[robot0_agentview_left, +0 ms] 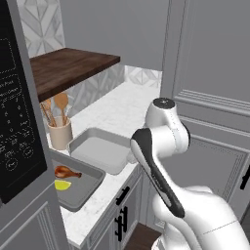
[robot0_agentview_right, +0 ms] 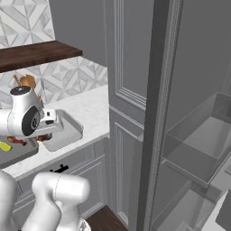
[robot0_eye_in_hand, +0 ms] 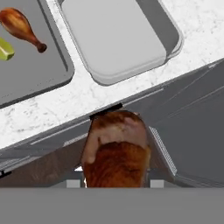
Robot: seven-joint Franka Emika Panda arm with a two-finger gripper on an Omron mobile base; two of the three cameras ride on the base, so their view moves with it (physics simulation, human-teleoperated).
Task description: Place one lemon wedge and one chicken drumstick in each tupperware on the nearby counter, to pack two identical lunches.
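Now, operator, you can check each line below.

Pincer: in your hand view the gripper (robot0_eye_in_hand: 116, 181) is closed partly, and between its fingers sits a chicken drumstick (robot0_eye_in_hand: 116, 151), brown with a pale upper end. The finger tips show on either side of the meat.

Held drumstick, place: it hangs in front of the counter's edge (robot0_eye_in_hand: 57, 116), over the grey cabinet fronts (robot0_eye_in_hand: 183, 131), at 6 o'clock from the lighter tray.

Lighter tupperware: the light grey tray (robot0_eye_in_hand: 116, 37) lies on the white counter at 12 o'clock in the hand view. You see its flat floor bare. In the left base view this tray (robot0_agentview_left: 100, 149) is at 9 o'clock from the arm's elbow; in the right base view its rim (robot0_agentview_right: 67, 131) stands just beside the wrist.

Darker tupperware: the dark grey tray (robot0_eye_in_hand: 33, 65) lies at 10 o'clock in the hand view, just beside the lighter one. It holds a second drumstick (robot0_eye_in_hand: 19, 27) and a yellow lemon wedge (robot0_eye_in_hand: 5, 49), close together. In the left base view you find them (robot0_agentview_left: 67, 172) and (robot0_agentview_left: 62, 185) in the same tray (robot0_agentview_left: 80, 188).

Other things: a beige utensil cup (robot0_agentview_left: 60, 133) with wooden spoons stands at 11 o'clock from the lighter tray, under a dark wooden shelf (robot0_agentview_left: 68, 66).
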